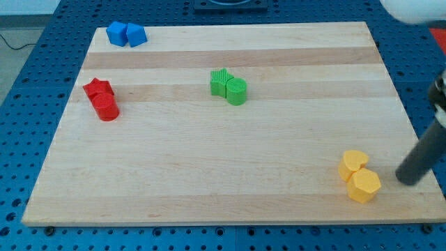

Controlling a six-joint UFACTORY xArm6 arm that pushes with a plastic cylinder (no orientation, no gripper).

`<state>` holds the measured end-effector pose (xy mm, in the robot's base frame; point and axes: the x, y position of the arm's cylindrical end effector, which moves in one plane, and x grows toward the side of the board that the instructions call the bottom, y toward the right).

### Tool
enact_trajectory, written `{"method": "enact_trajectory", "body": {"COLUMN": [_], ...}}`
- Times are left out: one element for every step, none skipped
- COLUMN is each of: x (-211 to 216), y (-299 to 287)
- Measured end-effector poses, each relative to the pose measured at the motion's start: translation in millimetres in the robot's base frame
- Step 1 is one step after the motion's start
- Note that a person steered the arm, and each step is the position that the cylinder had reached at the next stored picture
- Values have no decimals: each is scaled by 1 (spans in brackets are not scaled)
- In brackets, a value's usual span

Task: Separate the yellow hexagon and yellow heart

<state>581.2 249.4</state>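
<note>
The yellow hexagon [364, 186] lies near the board's bottom right corner. The yellow heart [352, 164] sits just above and left of it, touching it. My rod comes in from the view's right edge, and my tip [408, 179] rests on the board to the right of the two yellow blocks, a short gap from the hexagon.
The wooden board [223, 160] lies on a blue pegboard surface. Two blue blocks [126, 34] sit together at the top left. Two red blocks [102, 99] sit together at the left. Two green blocks [229, 86] sit together near the upper middle.
</note>
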Motion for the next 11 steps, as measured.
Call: {"method": "enact_trajectory", "body": {"x": [32, 23, -5, 16, 37, 37, 37, 34, 7, -27, -53], "y": [-38, -122, -170, -167, -151, -113, -56, -42, -66, -92, -117]}}
